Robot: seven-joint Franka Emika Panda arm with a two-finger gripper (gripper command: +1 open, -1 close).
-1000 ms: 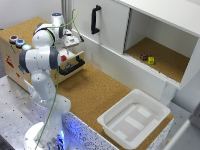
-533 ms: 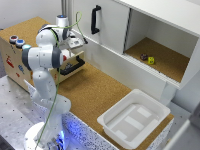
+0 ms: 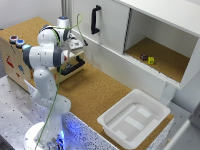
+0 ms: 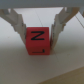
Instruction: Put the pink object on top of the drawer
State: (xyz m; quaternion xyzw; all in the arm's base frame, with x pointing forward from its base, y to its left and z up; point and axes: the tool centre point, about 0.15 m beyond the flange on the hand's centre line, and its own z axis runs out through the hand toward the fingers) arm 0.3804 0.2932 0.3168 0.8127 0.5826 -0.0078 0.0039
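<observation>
In the wrist view a reddish-pink cube with a black letter on its face, the pink object [image 4: 38,40], sits between my two fingers [image 4: 22,29], low over a pale surface. The fingers stand tight against its sides. In the exterior view my gripper [image 3: 76,44] is down at the light wood box's open drawer [image 3: 79,59] with its wide black bar handle [image 3: 72,65]. The cube is partly hidden behind the gripper in that view.
Two round caps [image 3: 16,41] lie on the box top at the exterior view's left. A white cupboard with a vertical black handle [image 3: 95,20] stands behind; its open bay holds a dark red piece [image 3: 144,56] and a yellow piece [image 3: 151,60]. A white tray [image 3: 132,117] lies at the front right.
The gripper has shifted slightly to the exterior view's right and a little lower at the open drawer. Nothing else has moved.
</observation>
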